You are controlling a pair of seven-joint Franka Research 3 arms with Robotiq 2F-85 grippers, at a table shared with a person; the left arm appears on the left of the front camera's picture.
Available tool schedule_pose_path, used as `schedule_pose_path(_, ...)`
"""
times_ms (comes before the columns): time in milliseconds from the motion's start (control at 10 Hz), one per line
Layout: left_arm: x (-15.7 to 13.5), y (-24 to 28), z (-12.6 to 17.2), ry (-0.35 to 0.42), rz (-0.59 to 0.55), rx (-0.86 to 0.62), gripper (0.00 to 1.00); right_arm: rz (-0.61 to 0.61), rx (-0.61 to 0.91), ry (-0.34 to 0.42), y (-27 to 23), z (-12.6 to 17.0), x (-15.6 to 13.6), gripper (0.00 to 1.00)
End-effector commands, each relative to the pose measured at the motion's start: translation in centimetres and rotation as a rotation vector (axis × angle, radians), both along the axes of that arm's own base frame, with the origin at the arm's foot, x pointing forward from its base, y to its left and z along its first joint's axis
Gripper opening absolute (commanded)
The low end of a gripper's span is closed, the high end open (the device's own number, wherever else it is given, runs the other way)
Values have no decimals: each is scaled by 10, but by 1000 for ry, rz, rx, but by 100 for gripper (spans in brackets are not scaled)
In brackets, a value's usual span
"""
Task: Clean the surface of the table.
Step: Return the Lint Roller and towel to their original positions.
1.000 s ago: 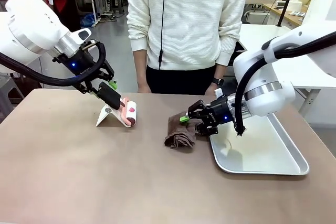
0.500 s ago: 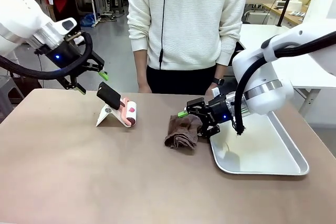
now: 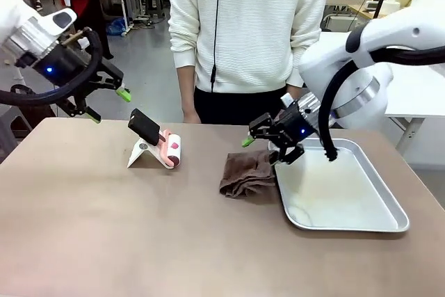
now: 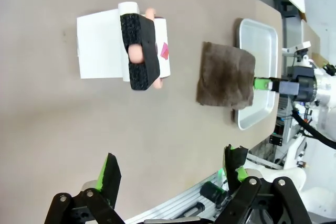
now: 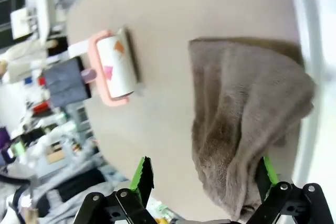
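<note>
- The left gripper [image 3: 104,105] is hanging in the air with its jaws spread wide and nothing between them; its green pads [image 4: 110,174] are standing well apart in the left wrist view.
- Below it and a little to its right, a lint roller [image 3: 169,149] with a black handle is resting on a white sheet [image 3: 139,153]; nothing of the gripper is touching it.
- The right gripper [image 3: 268,145] is hovering with its jaws wide open too, gripping nothing, its green fingertips [image 5: 142,175] showing on either side of the right wrist view.
- Just under its fingertips a brown cloth [image 3: 247,174] is lying crumpled, one edge lapping against the rim of a steel tray [image 3: 389,203] that is sitting directly behind and beneath that gripper.
- The table [image 3: 104,241], taupe-brown, is stretching out beneath both grippers and carrying the roller, the cloth and the tray.
- Beyond both grippers, at the far edge of the table, a person [image 3: 247,33] in a white sweater is standing.
</note>
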State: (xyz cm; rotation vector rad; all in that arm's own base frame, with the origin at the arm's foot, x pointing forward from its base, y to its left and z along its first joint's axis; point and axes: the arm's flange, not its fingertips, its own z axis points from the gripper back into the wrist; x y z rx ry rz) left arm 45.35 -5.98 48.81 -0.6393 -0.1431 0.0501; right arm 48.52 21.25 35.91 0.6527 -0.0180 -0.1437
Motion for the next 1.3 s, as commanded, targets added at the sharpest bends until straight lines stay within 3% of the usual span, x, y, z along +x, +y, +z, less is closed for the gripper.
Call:
schedule_pose_path(0,-24,23,-3,-26,-42,-68,100,-6,-143,23,0,33,-11,100)
schedule_pose_path(200,-57,48,-4,-34,-79,-132,100,15,-69,13,-7,51,-34,100)
schedule_pose_path(600,-136,80,-15,-92,-216,-295,100,64,250,52,-59,38,-105,100)
schedule_pose_path(800,-169,91,-34,-174,-101,-381,100,95,446,-6,-108,37,-141,100)
schedule_pose_path(1000,-171,94,-43,-232,-73,-484,100,47,703,-98,-173,40,-164,100)
schedule_pose_path(1200,-160,106,-50,-191,-50,-547,100,-19,858,-176,-222,34,-176,100)
